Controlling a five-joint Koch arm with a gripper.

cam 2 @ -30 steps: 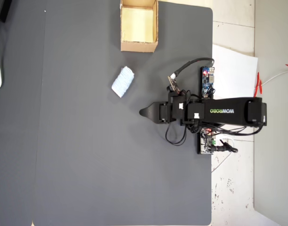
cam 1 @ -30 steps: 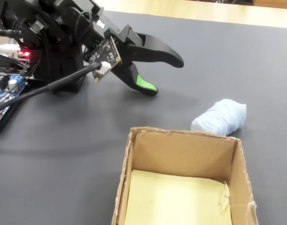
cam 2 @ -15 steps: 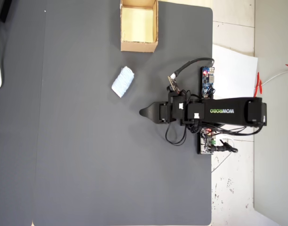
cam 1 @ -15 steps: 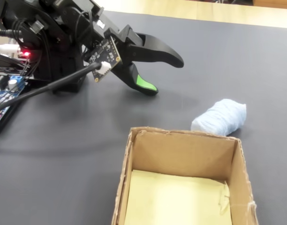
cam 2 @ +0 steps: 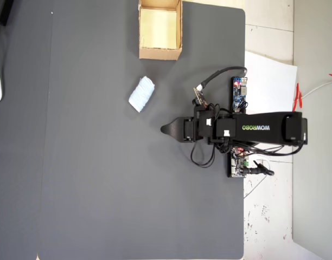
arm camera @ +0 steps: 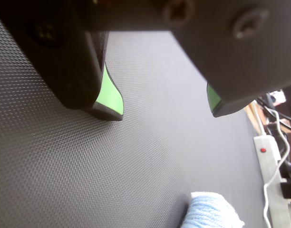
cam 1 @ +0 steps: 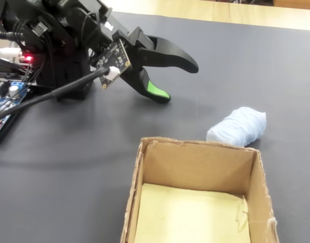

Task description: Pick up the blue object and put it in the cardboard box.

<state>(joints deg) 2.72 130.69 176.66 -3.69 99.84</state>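
Note:
The blue object (cam 1: pixel 238 126) is a pale ribbed lump lying on the dark mat just beyond the far right corner of the cardboard box (cam 1: pixel 137 195). From overhead the blue object (cam 2: pixel 141 93) lies below the cardboard box (cam 2: pixel 160 53), which holds nothing. My gripper (cam 1: pixel 178 81) hovers low over the mat, well left of the lump, open with nothing between its green-padded fingers. In the wrist view the gripper (arm camera: pixel 167 111) frames bare mat, and the blue object (arm camera: pixel 209 213) peeks in at the bottom edge. Overhead, the gripper (cam 2: pixel 165 129) points left, below and right of the lump.
Circuit boards and cables sit by the arm's base (cam 1: pixel 5 101) (cam 2: pixel 239 92). A white paper sheet (cam 2: pixel 272 81) lies off the mat's right edge. A white power strip (arm camera: pixel 271 164) lies beyond the mat in the wrist view.

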